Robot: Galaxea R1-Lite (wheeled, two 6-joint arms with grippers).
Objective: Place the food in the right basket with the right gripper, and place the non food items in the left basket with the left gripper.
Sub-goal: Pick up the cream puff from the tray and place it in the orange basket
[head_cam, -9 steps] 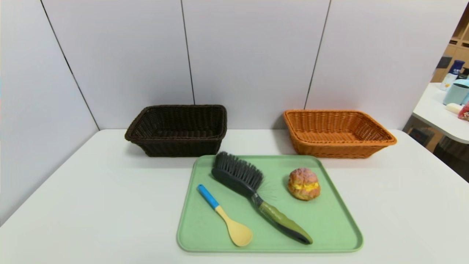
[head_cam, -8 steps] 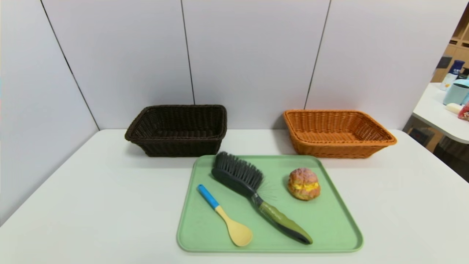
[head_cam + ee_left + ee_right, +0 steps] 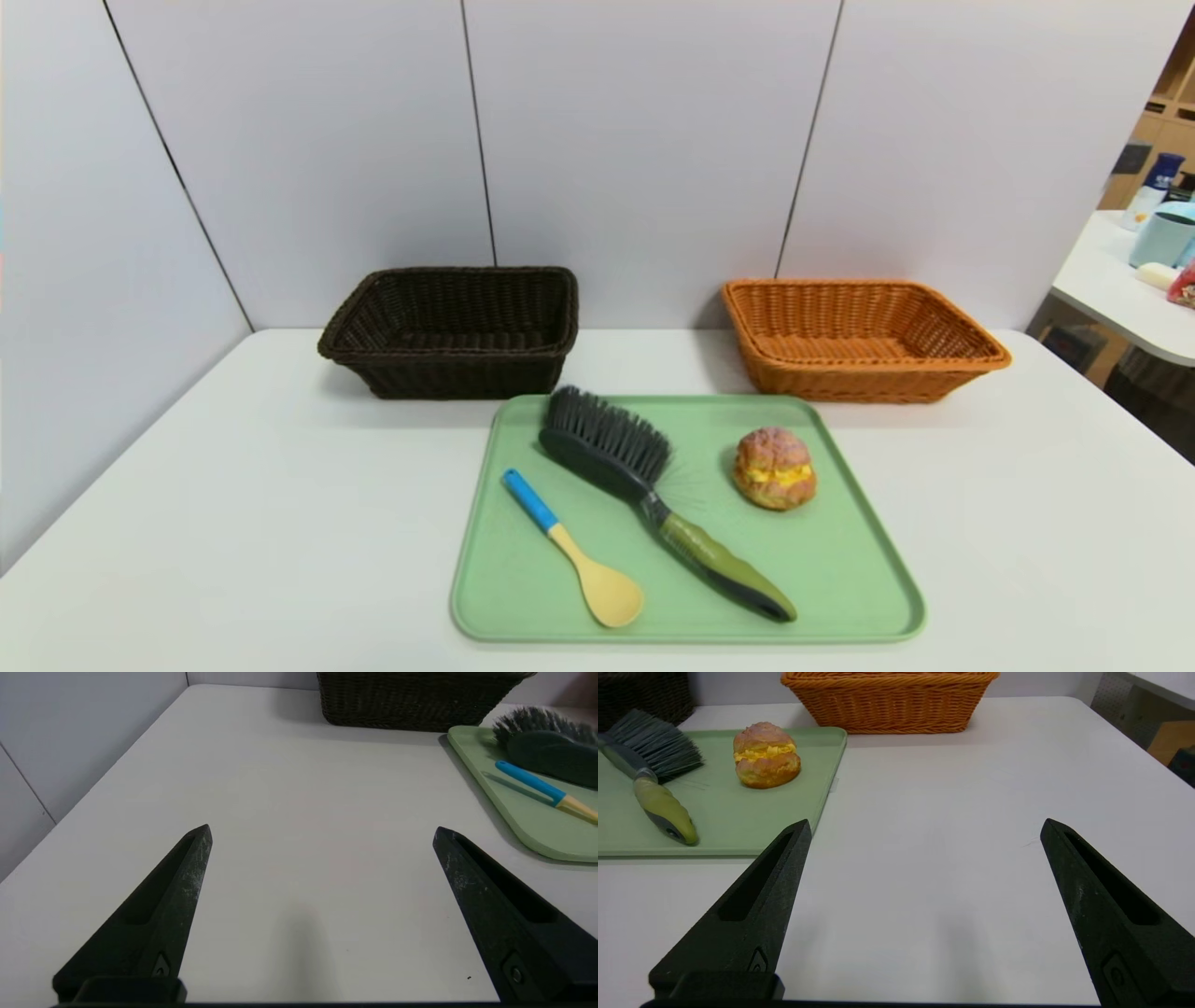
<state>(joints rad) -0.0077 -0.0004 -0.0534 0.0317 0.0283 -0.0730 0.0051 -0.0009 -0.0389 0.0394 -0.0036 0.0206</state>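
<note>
The food, a pinkish-brown cream-puff bun [image 3: 774,469] [image 3: 766,754], sits on the green tray [image 3: 840,579]. Beside it lie the black-bristled brush with an olive handle [image 3: 653,495] [image 3: 649,774] and the yellow spoon with a blue handle [image 3: 574,551] [image 3: 544,788]. The dark brown left basket [image 3: 453,331] [image 3: 411,697] and the orange right basket [image 3: 859,341] [image 3: 889,700] stand empty behind the tray. My left gripper [image 3: 322,830] hangs open over bare table to the tray's left. My right gripper [image 3: 925,826] hangs open over bare table to the tray's right. Neither arm shows in the head view.
The white table [image 3: 233,485] is closed in by grey wall panels at the back and on the left. A second table [image 3: 1134,289] with bottles and cups stands off to the right, past the table's right edge.
</note>
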